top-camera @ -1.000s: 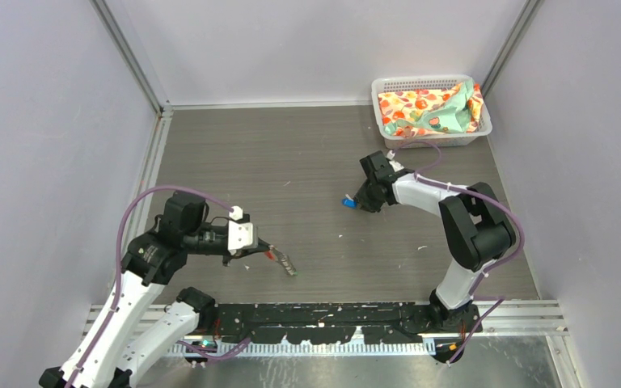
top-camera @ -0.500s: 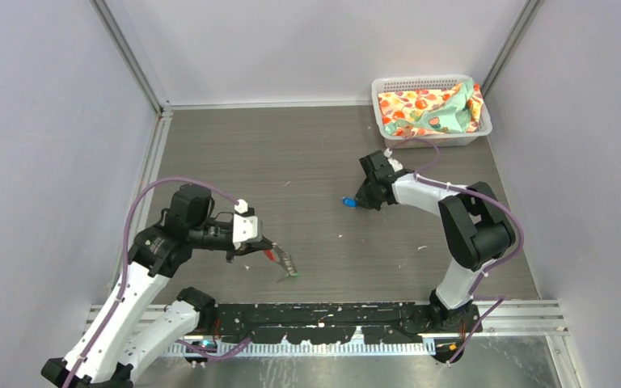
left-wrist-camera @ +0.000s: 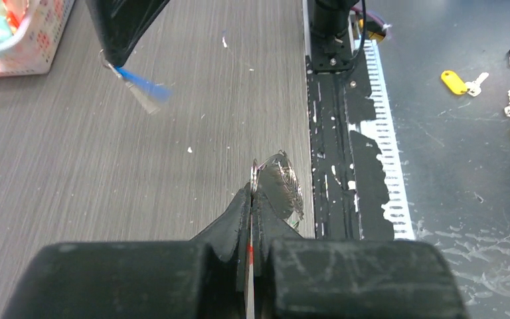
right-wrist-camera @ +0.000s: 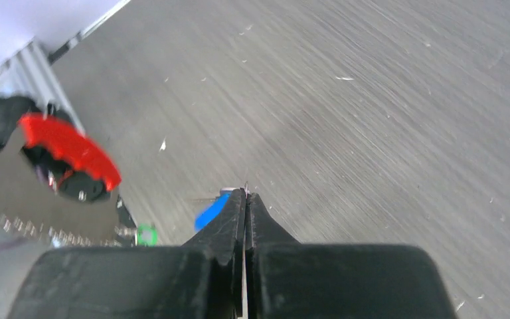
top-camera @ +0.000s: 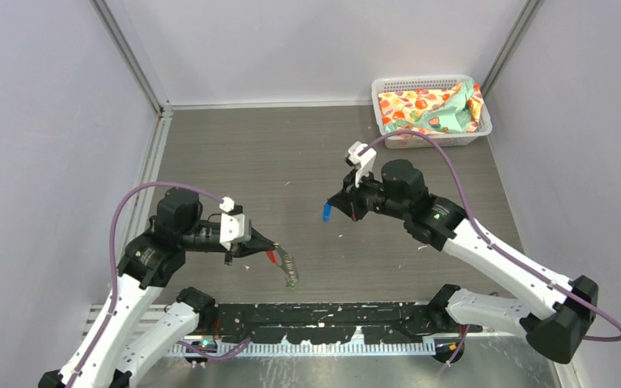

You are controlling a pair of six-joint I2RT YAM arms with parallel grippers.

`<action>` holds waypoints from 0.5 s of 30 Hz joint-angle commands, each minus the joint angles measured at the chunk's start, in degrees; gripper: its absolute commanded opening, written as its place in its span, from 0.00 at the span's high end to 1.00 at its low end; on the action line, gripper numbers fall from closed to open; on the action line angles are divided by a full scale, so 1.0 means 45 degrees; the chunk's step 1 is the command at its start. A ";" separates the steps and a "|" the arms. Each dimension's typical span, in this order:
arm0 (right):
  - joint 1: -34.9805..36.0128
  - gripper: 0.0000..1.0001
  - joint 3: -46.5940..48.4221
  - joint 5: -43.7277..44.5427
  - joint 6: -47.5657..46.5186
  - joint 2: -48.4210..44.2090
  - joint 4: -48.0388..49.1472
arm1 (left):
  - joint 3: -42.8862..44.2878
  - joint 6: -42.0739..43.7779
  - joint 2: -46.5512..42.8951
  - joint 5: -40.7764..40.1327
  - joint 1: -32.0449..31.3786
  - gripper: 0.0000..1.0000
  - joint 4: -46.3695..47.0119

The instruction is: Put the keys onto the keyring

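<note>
Poking beyond pinched right jaws, blue key (top-camera: pixel 326 212).

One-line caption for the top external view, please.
Left gripper grips the keyring at its red tag; right gripper holds the blue key, apart from it, over the wood-grain table.

A dark grey wood-grain desk (top-camera: pixel 291 153) is boxed in by plain pale lilac walls on the left (top-camera: pixel 40 121), far (top-camera: pixel 307 48) and right (top-camera: pixel 582 121). Silvery metal posts (top-camera: pixel 129 55) rise at the far corners. A white mesh basket (top-camera: pixel 408 82) of bright patterned cloth (top-camera: pixel 428 109) sits far right. A scuffed black rail (top-camera: pixel 323 314) edges the near side. The light is soft and even.
</note>
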 commanded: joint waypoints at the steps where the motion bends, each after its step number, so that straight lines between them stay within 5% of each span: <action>1: 0.0443 0.99 0.0931 -0.2456 -0.3574 -0.0656 -0.1324 | 0.0608 -0.0800 -0.0127 0.0892 0.0035 1.00 0.0994; 15: 0.3018 0.99 0.3864 -0.4192 -0.5363 -0.0218 -0.2832 | 0.0710 -0.1814 -0.0252 0.1732 0.0035 1.00 0.1792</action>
